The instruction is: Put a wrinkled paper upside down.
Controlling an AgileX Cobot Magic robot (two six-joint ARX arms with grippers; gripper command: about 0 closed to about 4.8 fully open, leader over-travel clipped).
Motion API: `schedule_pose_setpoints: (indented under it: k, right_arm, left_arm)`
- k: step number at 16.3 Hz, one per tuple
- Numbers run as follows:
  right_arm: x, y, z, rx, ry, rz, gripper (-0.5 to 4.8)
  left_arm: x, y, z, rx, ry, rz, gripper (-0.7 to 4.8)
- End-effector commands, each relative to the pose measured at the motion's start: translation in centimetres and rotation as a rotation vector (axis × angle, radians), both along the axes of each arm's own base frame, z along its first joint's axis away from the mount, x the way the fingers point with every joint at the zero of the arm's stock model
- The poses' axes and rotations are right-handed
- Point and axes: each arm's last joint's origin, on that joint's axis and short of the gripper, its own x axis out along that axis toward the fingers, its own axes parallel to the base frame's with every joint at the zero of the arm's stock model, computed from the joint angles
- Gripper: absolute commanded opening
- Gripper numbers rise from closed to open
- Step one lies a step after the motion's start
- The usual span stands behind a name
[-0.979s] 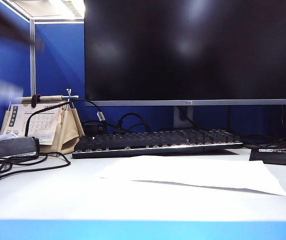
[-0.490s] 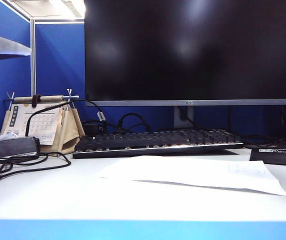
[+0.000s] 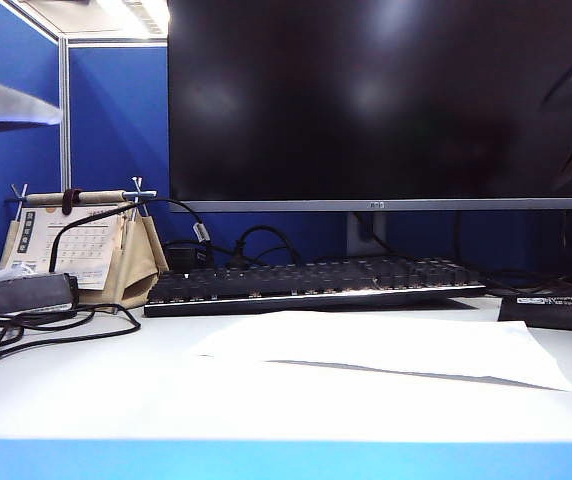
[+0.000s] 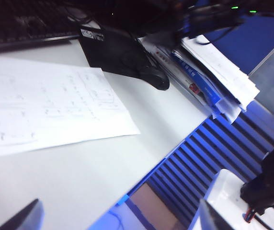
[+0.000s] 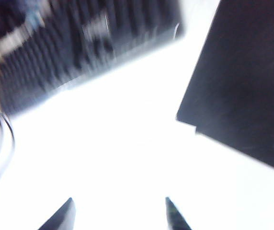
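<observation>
Wrinkled paper [image 3: 386,345] lies flat; your left gripper [image 4: 118,218] and right gripper [image 5: 120,213], both spread and empty, could just slide it.

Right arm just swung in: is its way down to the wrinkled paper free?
Probably yes. The right gripper hangs open and empty over the desk, and nothing lies on the wrinkled paper, which sits flat before the keyboard. The left gripper is off to the side.

Ceiling strip lights [image 3: 131,12] overhead, dark monitor [image 3: 376,100] faintly glaring, right wrist view motion-blurred — desk [image 5: 127,158] blown out white, paper [image 3: 386,345] casting thin shadow.
</observation>
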Motion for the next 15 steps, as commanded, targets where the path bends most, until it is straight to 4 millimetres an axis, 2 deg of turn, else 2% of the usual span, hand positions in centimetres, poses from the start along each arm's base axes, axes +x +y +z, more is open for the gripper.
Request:
schedule_pose_setpoints:
  k: [1, 4, 7, 11, 15]
  right_arm:
    - [2.2, 2.1, -3.0, -0.127, 0.046, 0.03, 2.74]
    - [1.8, 2.5, -4.7, -0.147, 0.143, 0.094, 2.75]
    - [1.6, 2.1, -5.0, -0.28, 0.172, 0.071, 2.75]
    - [2.7, 2.0, -6.3, -0.255, 0.147, 0.076, 2.75]
    - [3.9, 2.6, -8.9, -0.215, 0.166, 0.091, 2.75]
  left_arm:
    - [0.0, 0.0, -0.1, 0.017, 0.0, -0.004, 4.26]
    - [-0.1, 0.0, -0.2, 0.027, 0.018, -0.002, 4.26]
    - [0.0, 0.1, -0.2, 0.032, 0.014, 0.022, 4.26]
    - [0.0, 0.1, -0.2, 0.031, 0.015, 0.018, 4.26]
    - [0.0, 0.1, -0.2, 0.03, 0.015, 0.019, 4.26]
